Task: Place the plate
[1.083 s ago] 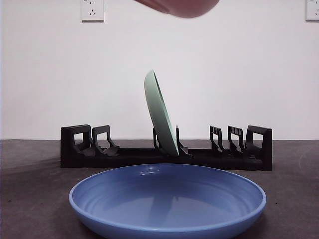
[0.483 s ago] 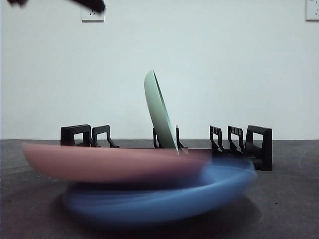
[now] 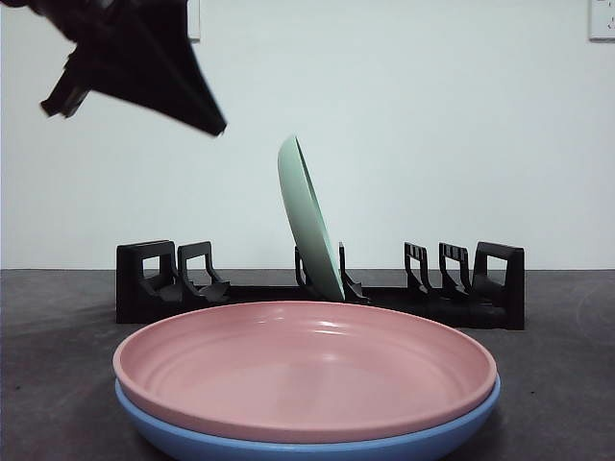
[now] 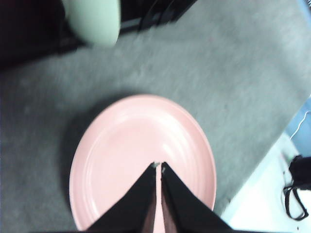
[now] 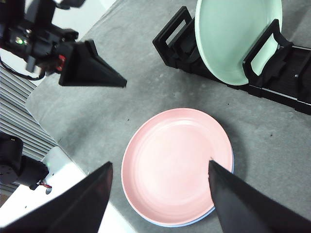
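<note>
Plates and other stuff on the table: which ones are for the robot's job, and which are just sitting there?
For the job:
- pink plate, stacked on the blue plate
- black rack
- left end effector, shut, above the pink plate
- right end effector, open, holding nothing

Just sitting there:
- green plate, leaning in the rack
- wall socket

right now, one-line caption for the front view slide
Pink plate stacked on blue plate, green plate upright in rack, left tool raised.
</note>
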Controlling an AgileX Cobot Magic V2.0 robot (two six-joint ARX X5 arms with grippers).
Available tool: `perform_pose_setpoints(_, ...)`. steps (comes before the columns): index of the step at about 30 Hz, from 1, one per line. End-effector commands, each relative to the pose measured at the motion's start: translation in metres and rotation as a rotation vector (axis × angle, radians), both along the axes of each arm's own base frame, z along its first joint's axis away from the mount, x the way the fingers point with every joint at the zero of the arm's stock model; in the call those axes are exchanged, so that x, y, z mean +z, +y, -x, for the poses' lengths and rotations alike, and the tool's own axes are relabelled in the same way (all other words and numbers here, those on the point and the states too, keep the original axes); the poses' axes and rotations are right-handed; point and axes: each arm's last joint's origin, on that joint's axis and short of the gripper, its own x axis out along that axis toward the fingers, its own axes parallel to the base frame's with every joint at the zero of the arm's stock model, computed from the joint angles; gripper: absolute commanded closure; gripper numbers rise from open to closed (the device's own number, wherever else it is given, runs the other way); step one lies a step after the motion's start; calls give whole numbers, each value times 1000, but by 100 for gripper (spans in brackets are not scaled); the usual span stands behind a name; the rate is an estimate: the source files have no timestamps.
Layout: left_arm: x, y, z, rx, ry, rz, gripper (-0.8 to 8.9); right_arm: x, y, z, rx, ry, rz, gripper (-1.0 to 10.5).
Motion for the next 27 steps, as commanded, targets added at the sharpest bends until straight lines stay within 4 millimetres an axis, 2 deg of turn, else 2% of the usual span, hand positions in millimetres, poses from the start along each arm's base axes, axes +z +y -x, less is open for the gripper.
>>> perform_pose_setpoints(1, 8, 0, 2, -12, -25, 17, 804, 2, 0, -1, 5, -12, 1, 635)
perform_pose_setpoints(6, 20, 9, 18, -35, -51, 25, 804, 2, 2, -5, -1, 6, -10, 635)
perform_pose_setpoints(11, 40, 23, 43, -42, -103, 59, 803, -3, 9, -21, 5, 69, -14, 590)
perform_pose_setpoints(17, 56, 44, 79, -41, -128, 74, 782, -3, 23, -52, 37, 96, -56, 584)
perform_pose_setpoints(21, 62, 57, 100, -41, -135, 77, 777, 4, 35, -78, 47, 123, -44, 539)
perform_pose_setpoints(23, 64, 62, 109, -41, -141, 81, 725, 8, 43, -94, 58, 134, -36, 522)
perform_pose_setpoints(27, 66, 72, 126, -35, -134, 84, 456, 17, 62, -127, 101, 161, -41, 519)
